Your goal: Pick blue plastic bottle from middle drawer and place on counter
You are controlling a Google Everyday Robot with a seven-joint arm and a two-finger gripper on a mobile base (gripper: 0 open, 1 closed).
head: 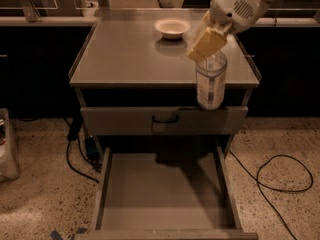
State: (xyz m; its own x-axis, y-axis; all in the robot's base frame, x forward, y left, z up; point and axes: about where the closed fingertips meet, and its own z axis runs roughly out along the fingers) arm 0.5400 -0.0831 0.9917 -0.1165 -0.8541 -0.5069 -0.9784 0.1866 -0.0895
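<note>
My gripper is shut on the top of the blue plastic bottle, a clear bottle with a pale label, hanging upright. The bottle is in the air in front of the counter's front right edge, over the closed drawer front with the black handle. Its cap is hidden by the tan fingers. The middle drawer is pulled out below, its floor bare, with a shadow at its back.
A white bowl stands at the back of the counter. Black cables lie on the speckled floor to the right, more cables and a plug to the left. A pale bin stands at the far left.
</note>
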